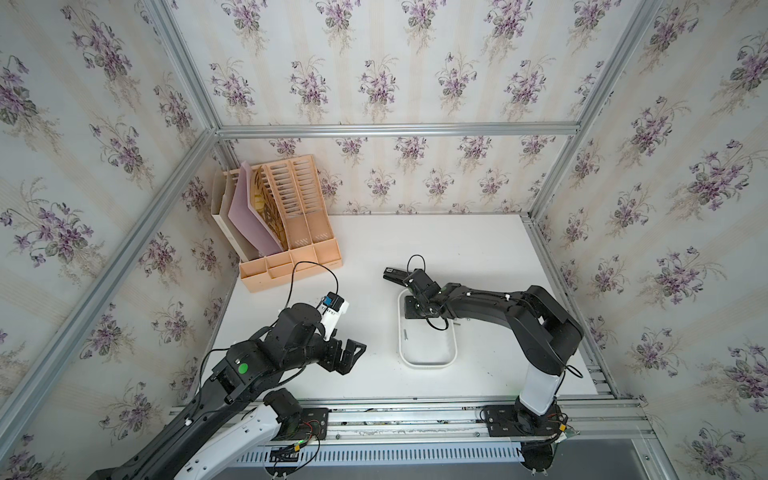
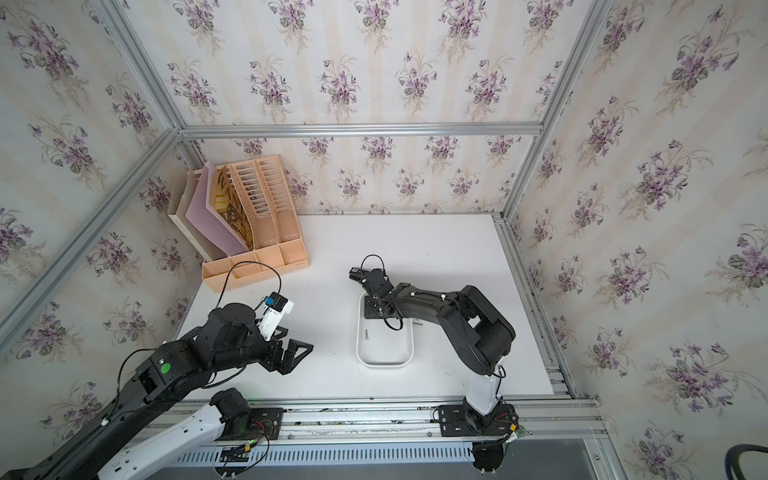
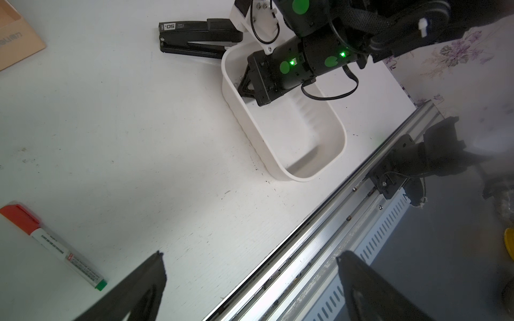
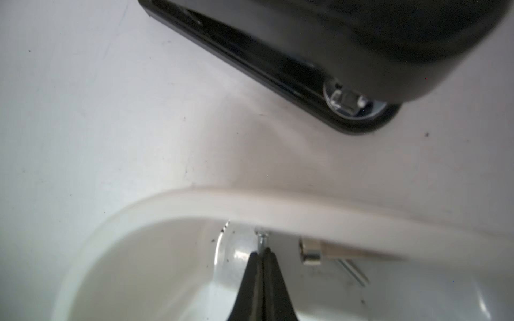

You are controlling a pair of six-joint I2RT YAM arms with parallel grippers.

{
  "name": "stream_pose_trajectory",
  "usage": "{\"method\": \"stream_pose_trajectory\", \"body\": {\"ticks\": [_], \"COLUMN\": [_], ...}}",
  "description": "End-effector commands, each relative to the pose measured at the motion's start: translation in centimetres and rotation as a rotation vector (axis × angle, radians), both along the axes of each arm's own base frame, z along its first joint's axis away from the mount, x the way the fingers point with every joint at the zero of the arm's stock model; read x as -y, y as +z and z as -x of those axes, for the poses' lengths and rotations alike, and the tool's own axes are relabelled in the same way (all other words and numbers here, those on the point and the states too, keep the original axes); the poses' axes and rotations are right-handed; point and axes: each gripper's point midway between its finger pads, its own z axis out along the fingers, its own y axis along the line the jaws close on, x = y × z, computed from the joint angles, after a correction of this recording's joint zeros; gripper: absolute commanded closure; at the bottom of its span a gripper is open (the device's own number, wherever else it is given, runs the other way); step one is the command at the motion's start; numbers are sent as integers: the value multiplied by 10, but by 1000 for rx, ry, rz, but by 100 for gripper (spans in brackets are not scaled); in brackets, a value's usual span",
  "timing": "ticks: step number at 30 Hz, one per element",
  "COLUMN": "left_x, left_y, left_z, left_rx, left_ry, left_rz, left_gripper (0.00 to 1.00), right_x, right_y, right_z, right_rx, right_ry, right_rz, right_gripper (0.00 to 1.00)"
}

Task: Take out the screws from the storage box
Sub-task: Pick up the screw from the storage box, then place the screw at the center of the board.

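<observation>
Right gripper (image 4: 261, 251), fingers clenched on one screw (image 4: 261, 241) at the far end of the storage box (image 1: 428, 365), which sits near the table's (image 1: 457, 249) front edge: lift straight up clear of the rim before swinging out; left gripper (image 1: 352, 353) hangs spread and empty.
</observation>
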Motion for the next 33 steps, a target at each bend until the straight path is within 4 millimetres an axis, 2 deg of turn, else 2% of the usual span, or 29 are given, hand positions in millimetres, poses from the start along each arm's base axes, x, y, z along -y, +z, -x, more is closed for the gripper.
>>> {"method": "stream_pose_trajectory", "body": {"ticks": [1,9,15,18,21,25,29,33], "left_x": [2,2,2,3,2,2,2,2], "left_y": [4,4,4,4,4,4,4,4], "left_z": [-3,-2,-2,-2,-2,-2,-2,-2], "left_rx": [14,14,15,14,16,15,16,15], "left_ry": [0,1,-2,-3,-2,-1,0,-1], "left_rz": [13,14,14,14,14,14,12,12], "left_gripper": [1,1,1,1,1,1,1,1], "right_x": [-1,6,46,79,110,146,169,174], "right_y": [20,56,81,90,88,73,54,39], "right_z": [1,2,-3,-4,-5,-6,-9,-9], "right_rx": [53,161,274,324,324,263,185,130], "right_ry": [18,17,-129,-255,-359,-469,-539,-559], "right_rz": [-44,-112,-62,-9,10,22,21,55], "right_gripper": [100,100,100,100,100,100,100,100]}}
